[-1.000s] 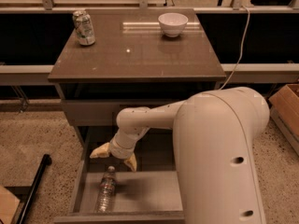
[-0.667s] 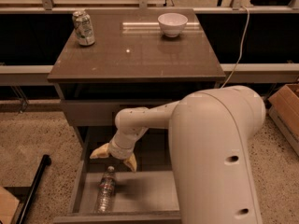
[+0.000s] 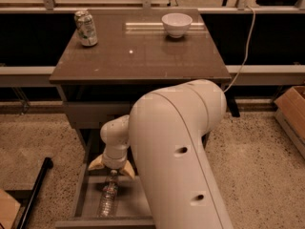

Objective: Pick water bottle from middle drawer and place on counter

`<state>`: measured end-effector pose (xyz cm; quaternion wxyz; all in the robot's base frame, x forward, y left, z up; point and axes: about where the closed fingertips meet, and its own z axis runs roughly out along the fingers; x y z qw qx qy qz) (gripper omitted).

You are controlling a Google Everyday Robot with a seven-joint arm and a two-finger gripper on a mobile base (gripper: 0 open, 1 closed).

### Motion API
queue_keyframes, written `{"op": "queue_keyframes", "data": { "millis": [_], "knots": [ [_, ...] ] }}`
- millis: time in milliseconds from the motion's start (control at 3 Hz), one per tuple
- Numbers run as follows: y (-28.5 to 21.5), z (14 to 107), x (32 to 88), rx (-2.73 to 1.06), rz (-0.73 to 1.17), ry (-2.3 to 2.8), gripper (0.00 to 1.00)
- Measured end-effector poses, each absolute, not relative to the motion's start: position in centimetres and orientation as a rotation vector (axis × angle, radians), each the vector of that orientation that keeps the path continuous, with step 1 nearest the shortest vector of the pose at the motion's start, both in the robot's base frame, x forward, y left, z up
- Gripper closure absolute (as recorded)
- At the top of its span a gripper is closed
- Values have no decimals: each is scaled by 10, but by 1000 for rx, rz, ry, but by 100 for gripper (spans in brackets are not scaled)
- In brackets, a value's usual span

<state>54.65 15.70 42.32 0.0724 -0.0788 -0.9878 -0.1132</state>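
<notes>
The water bottle (image 3: pixel 108 196), clear and ribbed, lies on the gray floor of the open middle drawer (image 3: pixel 79 194) at the bottom of the view. My gripper (image 3: pixel 111 168) hangs straight above the bottle's cap end, its two tan fingers (image 3: pixel 96 162) spread open to either side, empty. The gripper's tips are just above the bottle, close to touching. The brown-gray counter (image 3: pixel 143 51) tops the cabinet above. My large white arm covers the drawer's right half.
A green-white drink can (image 3: pixel 86 28) stands at the counter's back left and a white bowl (image 3: pixel 177 24) at the back right. A black pole (image 3: pixel 33 190) leans at the lower left. A cardboard box (image 3: pixel 291 113) sits on the floor at right.
My gripper has lowered toward the bottle and the arm has swung further over the drawer. The bottle has not moved.
</notes>
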Motion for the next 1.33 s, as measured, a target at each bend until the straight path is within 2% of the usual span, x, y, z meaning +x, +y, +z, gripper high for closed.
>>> {"op": "queue_keyframes", "data": {
  "millis": [667,1000,1333],
  "knots": [
    [144,366,546,-343,-220,-2933,0],
    [141,355,545,-385,-204,-2908,18],
    [145,362,544,-391,-204,-2907,41]
  ]
}}
